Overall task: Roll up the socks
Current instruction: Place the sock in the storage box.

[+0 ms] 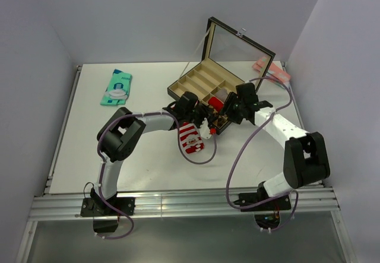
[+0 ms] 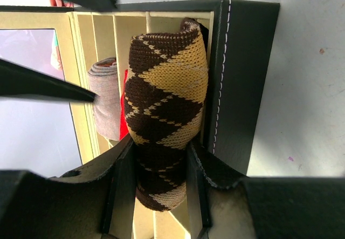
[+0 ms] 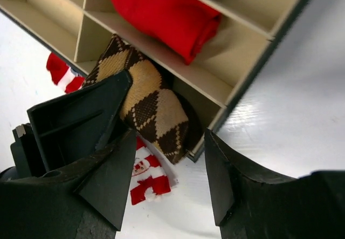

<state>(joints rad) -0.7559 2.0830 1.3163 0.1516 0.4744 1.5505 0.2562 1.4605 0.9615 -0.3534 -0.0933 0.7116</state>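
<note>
From above, the striped Santa sock (image 1: 191, 138) lies flat just before the box (image 1: 189, 82). The left wrist shows the left gripper (image 2: 160, 188) clamped on the rolled argyle sock (image 2: 167, 88), apparently seating it at the box's outer end. The right wrist shows the right gripper (image 3: 167, 188) spread wide near it; the next move likely calls for releasing, then rolling the Santa sock

I get bright, even overhead light in the top view, with soft shadows under the arms (image 1: 122, 137). The table (image 3: 280, 104) shows glossy sheen at 3 o'clock in the right wrist view. The left fingers (image 2: 121, 190) and right fingers (image 3: 237, 190), at 6 o'clock, read near-black, possibly slightly soft.
</note>
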